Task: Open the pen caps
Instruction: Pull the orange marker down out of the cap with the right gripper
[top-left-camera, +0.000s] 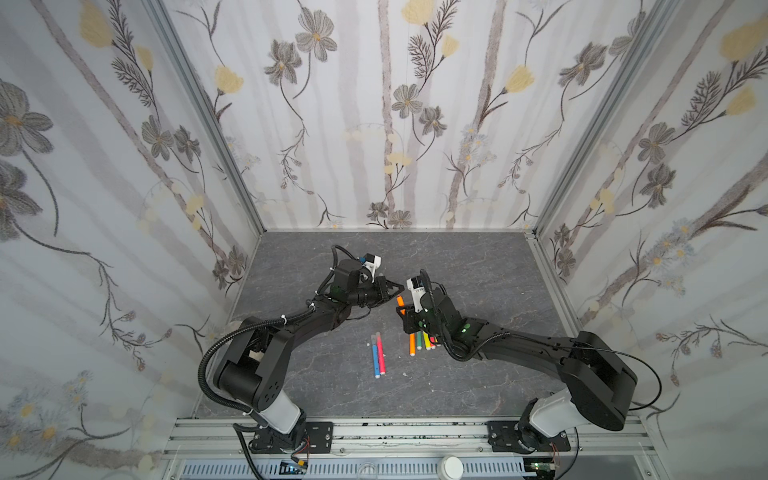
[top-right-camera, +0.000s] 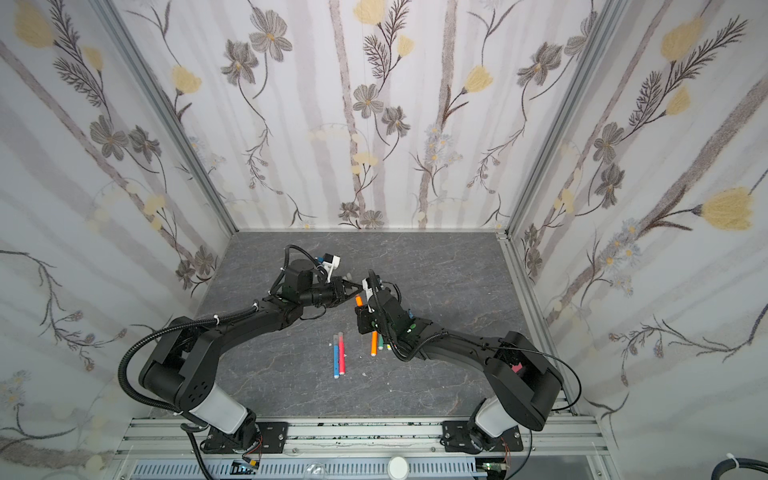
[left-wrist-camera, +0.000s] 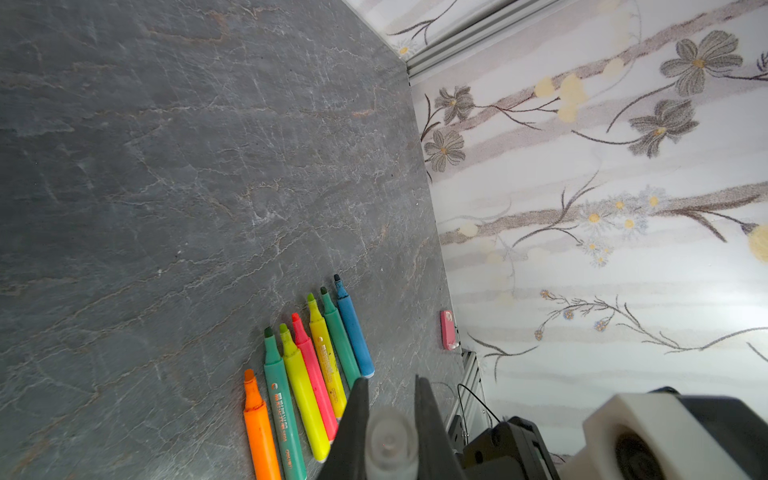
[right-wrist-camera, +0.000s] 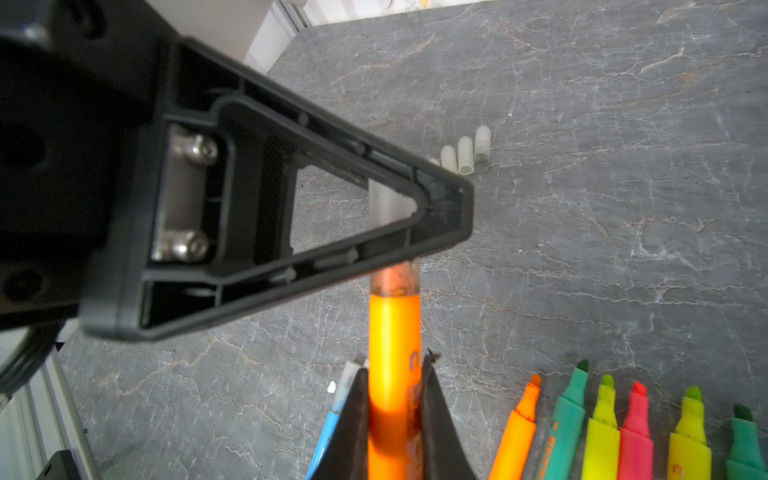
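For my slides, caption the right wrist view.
Right claw grips an orange pen while the left claw clamps its cap; loose caps lie beyond.

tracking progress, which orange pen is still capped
The orange pen in the right gripper, cap pinched by the left gripper; the other orange pen lies uncapped on the table.

Orange pen (right-wrist-camera: 394, 349), translucent whitish cap (left-wrist-camera: 390, 442), grey veined table (right-wrist-camera: 582, 249), floral walls (top-left-camera: 374, 104).

The tabletop (left-wrist-camera: 166, 166) looks like matt grey stone, veined and slightly rough. The orange pen (right-wrist-camera: 394, 353) has a smooth, glossy plastic barrel; its cap (right-wrist-camera: 390, 203) is frosted translucent plastic. The left gripper (left-wrist-camera: 391, 384) is matt black moulded plastic with shiny metal screws (right-wrist-camera: 195, 149). The walls (top-left-camera: 374, 124) look matt and printed.
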